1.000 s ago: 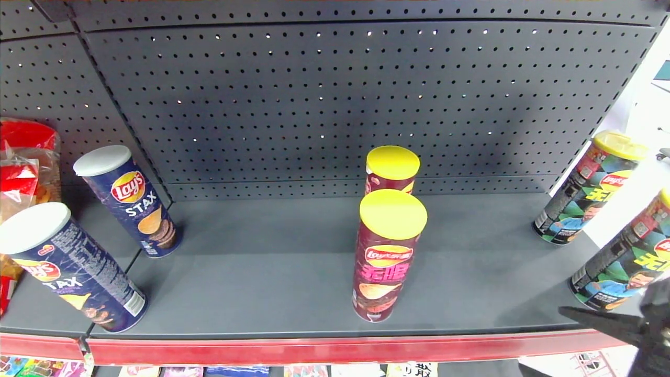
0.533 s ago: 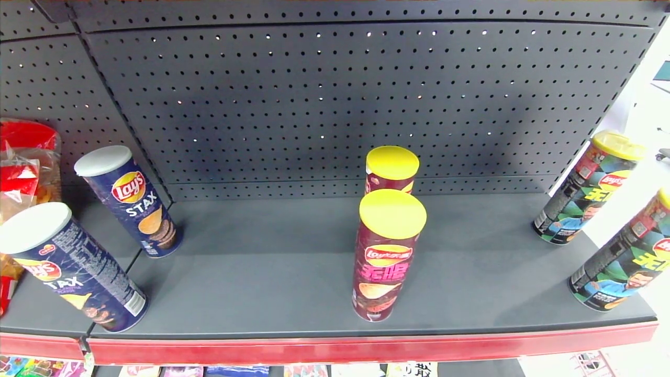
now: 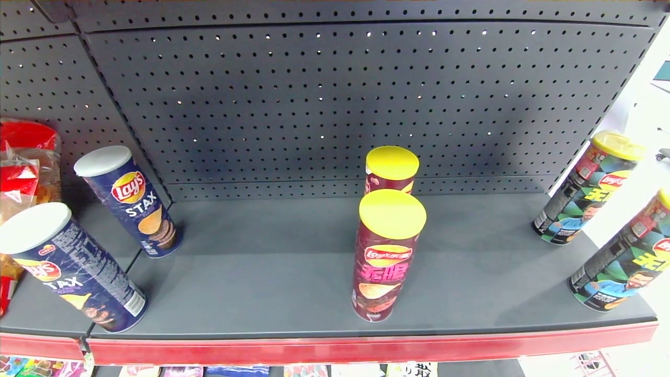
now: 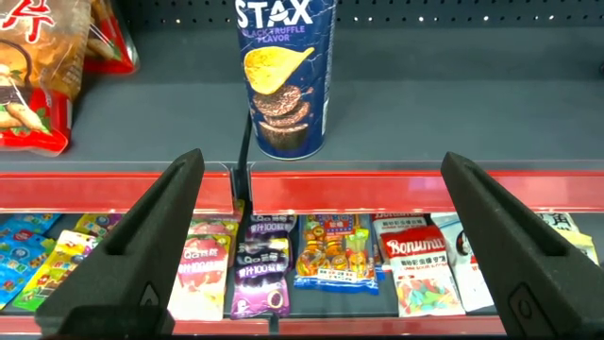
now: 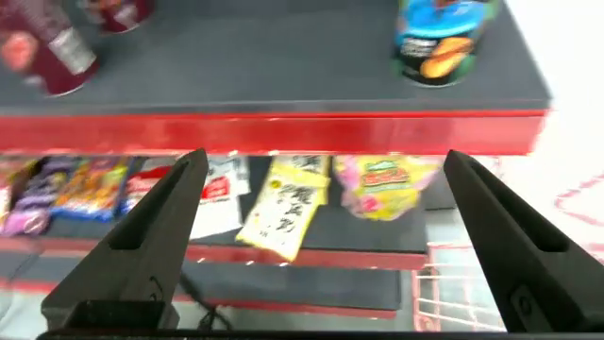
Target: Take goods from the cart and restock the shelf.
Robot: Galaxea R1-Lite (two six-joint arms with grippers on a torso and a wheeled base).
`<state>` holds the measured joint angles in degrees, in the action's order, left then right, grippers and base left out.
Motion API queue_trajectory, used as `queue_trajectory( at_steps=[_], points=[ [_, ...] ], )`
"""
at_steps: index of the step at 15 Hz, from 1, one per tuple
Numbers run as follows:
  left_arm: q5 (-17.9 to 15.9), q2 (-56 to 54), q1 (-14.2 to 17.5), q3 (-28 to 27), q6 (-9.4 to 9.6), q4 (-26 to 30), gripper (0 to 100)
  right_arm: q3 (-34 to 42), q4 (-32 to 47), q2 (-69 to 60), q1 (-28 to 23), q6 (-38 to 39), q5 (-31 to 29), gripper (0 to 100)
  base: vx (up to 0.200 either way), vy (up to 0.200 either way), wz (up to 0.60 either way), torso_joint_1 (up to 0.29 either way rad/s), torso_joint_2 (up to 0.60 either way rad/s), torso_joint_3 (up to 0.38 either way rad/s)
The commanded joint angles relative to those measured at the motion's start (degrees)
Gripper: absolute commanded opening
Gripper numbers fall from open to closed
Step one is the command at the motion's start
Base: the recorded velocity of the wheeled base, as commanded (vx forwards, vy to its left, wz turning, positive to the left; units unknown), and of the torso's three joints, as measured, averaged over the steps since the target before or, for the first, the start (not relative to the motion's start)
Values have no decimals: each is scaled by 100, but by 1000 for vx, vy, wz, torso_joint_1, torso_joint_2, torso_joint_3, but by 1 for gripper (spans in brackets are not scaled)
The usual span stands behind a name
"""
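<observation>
Shelf [image 3: 261, 272] w/ maroon chip can [image 3: 390, 251] front-centre; I see L gripper [image 4: 323, 161] and R gripper [image 5: 326, 156], fingers spread wide, both empty.

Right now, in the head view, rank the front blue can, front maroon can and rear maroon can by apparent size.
1. front blue can, nearest the camera.
2. front maroon can.
3. rear maroon can, mostly hidden behind the front one, so its true size is unsure.

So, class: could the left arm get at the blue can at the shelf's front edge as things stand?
Probably yes: the left gripper is open and faces the blue can head on, with nothing between them.
</observation>
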<state>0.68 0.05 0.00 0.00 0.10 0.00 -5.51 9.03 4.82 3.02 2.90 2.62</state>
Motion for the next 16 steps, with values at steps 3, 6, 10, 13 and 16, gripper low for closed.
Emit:
queue_trajectory(
  at_steps=[3,6,10,13,16],
  points=[
    [2,4,0,0,-1,0,100,340,-780,-473,-311,-264,617,100,0,0,0,0,0,0],
    [2,4,0,0,-1,0,100,551,-1369,-473,-311,-844,617,100,0,0,0,0,0,0],
    [2,4,0,0,-1,0,100,551,-903,-473,-311,-237,-192,100,0,0,0,0,0,0],
    [2,4,0,0,-1,0,100,551,-912,-482,-311,-246,-183,100,0,0,0,0,0,0],
    [2,4,0,0,-1,0,100,551,-903,-482,-311,-237,-192,100,0,0,0,0,0,0]
  ],
)
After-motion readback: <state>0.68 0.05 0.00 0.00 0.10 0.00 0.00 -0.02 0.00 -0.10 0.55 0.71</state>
